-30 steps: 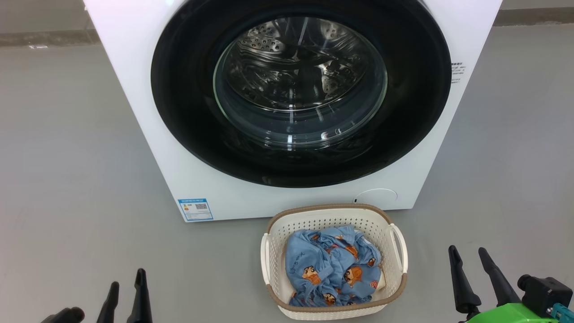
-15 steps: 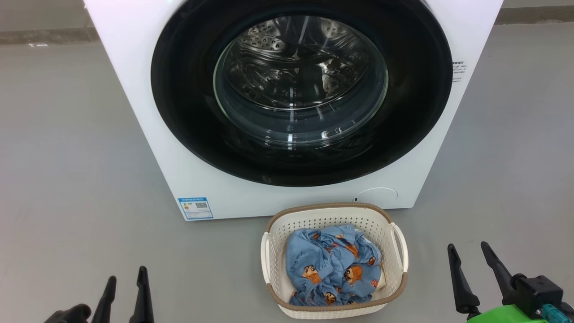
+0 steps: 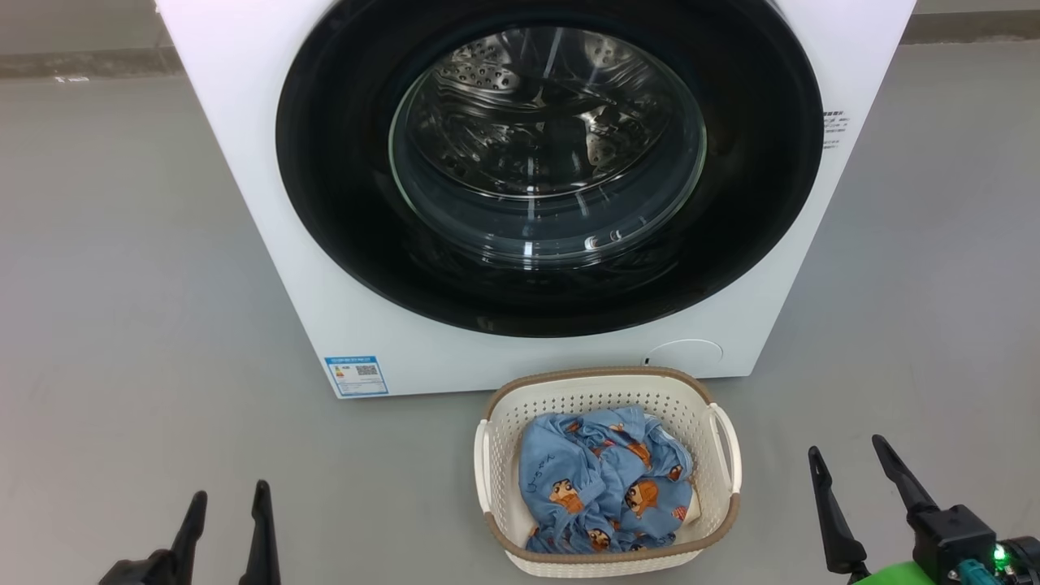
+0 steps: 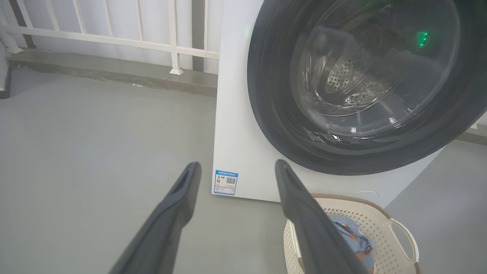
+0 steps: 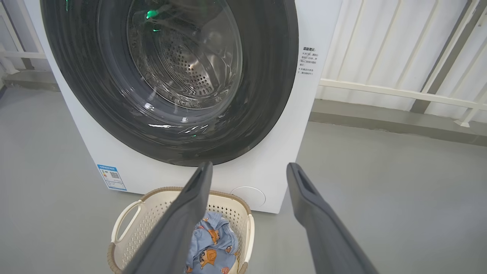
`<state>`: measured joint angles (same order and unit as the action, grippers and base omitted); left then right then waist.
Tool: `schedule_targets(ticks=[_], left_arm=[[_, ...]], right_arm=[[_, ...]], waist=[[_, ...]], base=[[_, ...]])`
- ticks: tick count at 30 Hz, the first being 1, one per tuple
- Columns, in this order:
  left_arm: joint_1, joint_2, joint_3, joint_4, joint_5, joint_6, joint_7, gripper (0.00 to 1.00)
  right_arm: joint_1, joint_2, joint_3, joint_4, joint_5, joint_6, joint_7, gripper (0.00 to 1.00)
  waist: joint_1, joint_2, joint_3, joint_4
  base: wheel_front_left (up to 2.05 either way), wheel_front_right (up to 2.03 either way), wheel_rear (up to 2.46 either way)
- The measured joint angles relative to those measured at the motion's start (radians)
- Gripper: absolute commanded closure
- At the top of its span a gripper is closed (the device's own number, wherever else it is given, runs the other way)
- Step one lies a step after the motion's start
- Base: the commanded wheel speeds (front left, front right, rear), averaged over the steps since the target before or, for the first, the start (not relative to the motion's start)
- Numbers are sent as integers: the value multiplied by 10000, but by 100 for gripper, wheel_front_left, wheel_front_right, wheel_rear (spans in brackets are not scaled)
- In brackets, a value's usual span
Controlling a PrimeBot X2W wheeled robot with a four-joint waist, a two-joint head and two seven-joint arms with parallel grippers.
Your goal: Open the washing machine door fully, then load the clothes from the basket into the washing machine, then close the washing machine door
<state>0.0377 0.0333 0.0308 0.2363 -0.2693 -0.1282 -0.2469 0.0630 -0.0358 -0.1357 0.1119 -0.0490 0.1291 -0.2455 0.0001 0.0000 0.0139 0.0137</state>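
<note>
The white washing machine (image 3: 268, 203) fills the upper middle of the head view. Its round door (image 3: 341, 203) with the glossy black rim sits flush against the front, and the steel drum shows through the glass. On the floor just in front stands the cream basket (image 3: 605, 383), holding the light blue clothes (image 3: 601, 487). My left gripper (image 3: 229, 494) is open at the lower left, well left of the basket. My right gripper (image 3: 845, 451) is open at the lower right, just right of the basket. Both wrist views look over the basket (image 4: 374, 224) (image 5: 131, 228) at the door (image 4: 266, 95) (image 5: 274, 76).
Grey floor (image 3: 122, 325) stretches wide on both sides of the machine. A white railing (image 4: 114, 34) on a low concrete kerb runs behind it, also seen as a railing (image 5: 399, 91) on the right side. A blue label sticker (image 3: 356, 375) marks the machine's lower left corner.
Both grippers have stayed about where they were, and the head view is almost unchanged. The door, basket and clothes stay as they were.
</note>
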Motion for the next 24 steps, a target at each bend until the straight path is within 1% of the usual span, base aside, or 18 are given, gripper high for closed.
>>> schedule_targets(ticks=[2, 24], left_arm=[[2, 2, 0, -52, 196, 0, -19, 0], [48, 6, 69, -82, 267, -10, -44, 0]], right_arm=[[11, -2, -2, -31, -291, 0, -31, 0], [19, -2, -52, -36, -270, 0, -31, 0]], waist=[[0, 0, -5, 5], [0, 0, -24, 11]], base=[[0, 0, 0], [0, 0, 0]])
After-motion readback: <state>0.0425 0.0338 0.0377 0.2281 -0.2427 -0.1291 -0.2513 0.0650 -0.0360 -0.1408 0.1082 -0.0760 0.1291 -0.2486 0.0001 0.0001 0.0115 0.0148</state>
